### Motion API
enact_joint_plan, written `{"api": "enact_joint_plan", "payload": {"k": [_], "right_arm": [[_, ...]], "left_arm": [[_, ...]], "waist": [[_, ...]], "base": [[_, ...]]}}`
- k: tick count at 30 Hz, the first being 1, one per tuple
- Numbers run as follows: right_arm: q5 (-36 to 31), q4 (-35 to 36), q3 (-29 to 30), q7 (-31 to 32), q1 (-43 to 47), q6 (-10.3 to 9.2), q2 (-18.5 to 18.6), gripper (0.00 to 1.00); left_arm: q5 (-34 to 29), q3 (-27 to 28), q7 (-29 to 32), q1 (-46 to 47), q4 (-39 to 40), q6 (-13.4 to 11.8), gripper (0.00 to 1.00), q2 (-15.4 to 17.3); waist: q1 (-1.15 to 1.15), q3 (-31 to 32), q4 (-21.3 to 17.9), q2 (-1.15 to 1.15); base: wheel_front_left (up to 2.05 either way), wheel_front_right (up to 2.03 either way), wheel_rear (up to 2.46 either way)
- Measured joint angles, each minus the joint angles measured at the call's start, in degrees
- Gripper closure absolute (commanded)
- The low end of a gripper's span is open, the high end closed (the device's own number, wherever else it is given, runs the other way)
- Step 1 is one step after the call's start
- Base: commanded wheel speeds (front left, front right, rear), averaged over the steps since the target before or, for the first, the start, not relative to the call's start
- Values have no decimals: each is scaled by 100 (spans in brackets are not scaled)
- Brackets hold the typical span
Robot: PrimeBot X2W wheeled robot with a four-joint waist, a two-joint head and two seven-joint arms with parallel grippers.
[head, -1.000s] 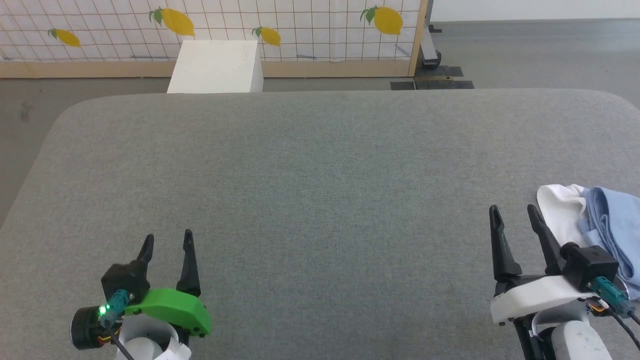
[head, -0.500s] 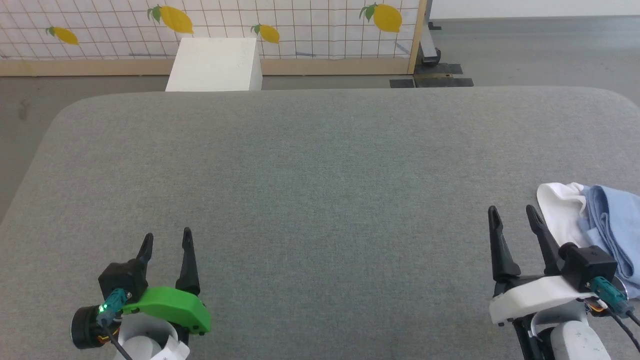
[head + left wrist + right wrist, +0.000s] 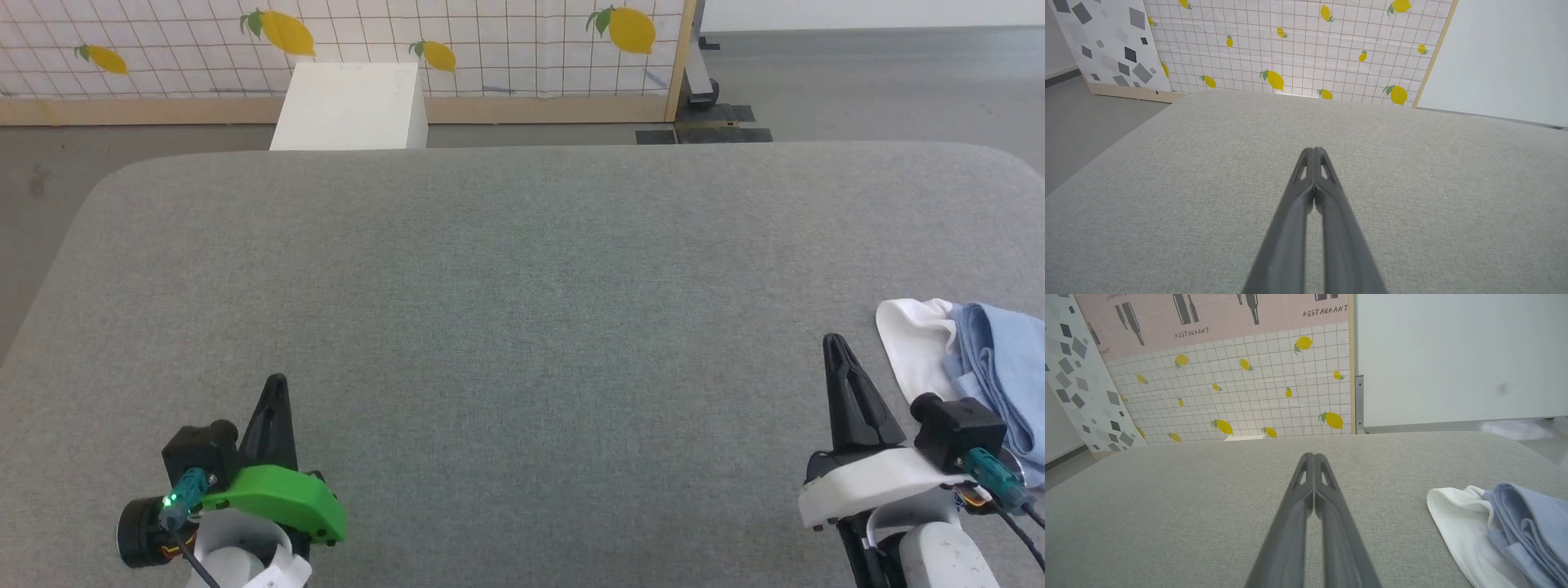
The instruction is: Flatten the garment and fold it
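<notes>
Garment [image 3: 1000, 367] sits bunched up at about 4 o'clock on the grey padded table [image 3: 522, 269], close to the table's right edge, and the side of my head view cuts it off. What I can see is a heap of light blue folds with a white piece [image 3: 910, 343] spread flat on the cloth's 9 o'clock side. That piece may be the collar, but the folds hide too much for me to be sure. It is neither flattened nor folded.

In my right wrist view the garment [image 3: 1515, 522] lies at 4 o'clock from my fingertips, white edge nearest, blue layers stacked behind it.

My right gripper [image 3: 833, 343] is at 5 o'clock in the head view, just beside the white edge at its 9 o'clock and not touching it. Both dark fingers are pressed together into one point with nothing between them, and the wrist view shows the same [image 3: 1314, 455], tips meeting over bare grey fabric.

My left gripper [image 3: 276, 382] is at 7 o'clock in the head view, well apart from the cloth. Its fingers are also drawn together on nothing, aimed toward 12 o'clock. The left wrist view [image 3: 1314, 150] shows the tips in contact above the bare table.

Beyond the table's far edge, at 11 o'clock, stands a white box [image 3: 351, 102] on the grey floor [image 3: 857, 82]. Behind it runs a gridded panel printed with lemons [image 3: 490, 41], set in a wooden frame.
</notes>
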State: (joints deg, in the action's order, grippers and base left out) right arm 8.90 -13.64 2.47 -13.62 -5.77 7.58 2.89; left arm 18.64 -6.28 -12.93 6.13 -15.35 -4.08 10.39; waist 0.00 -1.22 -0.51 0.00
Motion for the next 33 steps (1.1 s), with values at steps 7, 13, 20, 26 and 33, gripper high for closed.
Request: {"api": "enact_joint_plan", "payload": {"k": [7,13,20,26,33], "right_arm": [[-55,84,-11,63,2,0,0,100],[-126,162,-26,155,7,0,0,100],[-169,241,-36,231,54,0,0,100],[-192,310,-51,310,111,0,0,100],[-243,387,-60,387,118,0,0,100]], "left_arm": [[-142,31,81,-29,98,10,100,-45],[-256,67,154,-50,170,51,100,-97],[-330,112,225,-57,276,57,100,-133],[-393,149,281,-87,341,98,100,-158],[-556,177,380,-133,448,107,100,-205]], "waist": [[0,8,3,0],[0,15,6,0],[0,22,9,0],[0,29,12,0],[0,36,15,0]], "base": [[0,0,0],[0,0,0],[0,0,0],[0,0,0],[0,0,0]]}}
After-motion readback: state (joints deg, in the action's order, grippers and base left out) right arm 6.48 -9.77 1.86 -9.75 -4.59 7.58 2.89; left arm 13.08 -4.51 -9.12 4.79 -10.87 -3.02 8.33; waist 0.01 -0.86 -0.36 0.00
